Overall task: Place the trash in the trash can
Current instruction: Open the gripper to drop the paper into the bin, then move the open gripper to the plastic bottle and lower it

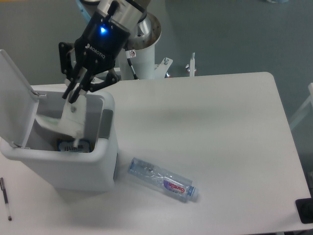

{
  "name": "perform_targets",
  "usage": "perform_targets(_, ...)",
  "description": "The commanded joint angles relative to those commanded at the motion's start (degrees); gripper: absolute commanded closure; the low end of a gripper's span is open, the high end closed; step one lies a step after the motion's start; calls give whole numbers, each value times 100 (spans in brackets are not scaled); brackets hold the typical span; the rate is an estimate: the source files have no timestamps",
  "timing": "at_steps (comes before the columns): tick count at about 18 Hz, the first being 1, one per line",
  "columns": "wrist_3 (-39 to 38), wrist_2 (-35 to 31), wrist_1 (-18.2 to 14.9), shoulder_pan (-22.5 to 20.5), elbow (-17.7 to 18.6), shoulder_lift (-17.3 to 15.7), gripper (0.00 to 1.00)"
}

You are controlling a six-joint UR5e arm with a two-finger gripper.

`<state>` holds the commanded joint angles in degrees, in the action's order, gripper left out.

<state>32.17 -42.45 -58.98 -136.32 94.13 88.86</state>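
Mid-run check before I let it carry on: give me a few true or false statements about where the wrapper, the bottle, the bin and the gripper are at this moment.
1. The gripper is above the open trash can. True.
2. The white wrapper hangs inside the can's opening, below the gripper. True.
3. The water bottle is already in the can. False: it lies on its side on the table, right of the can.
4. The can's lid is closed. False: it is flipped up at the left.
5. A black pen lies on the table left of the can. True.
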Motion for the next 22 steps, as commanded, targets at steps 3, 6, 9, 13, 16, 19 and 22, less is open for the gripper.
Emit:
perform_targets(3, 9, -26, 0, 0, -9, 17, 40)
perform_targets(6, 18, -35, 18, 0, -35, 53, 40)
perform_targets(9, 35, -44, 35, 0, -114, 123, 39)
perform_targets(13, 79, -53, 439, -79, -140, 254, 36)
perform_targets(16, 316, -53, 563, -325, -245, 474, 8)
perform_targets(19, 325, -333, 563, -430, -491, 773, 0)
perform_targets(22, 378, -869, 571, -737, -518, 1071, 0)
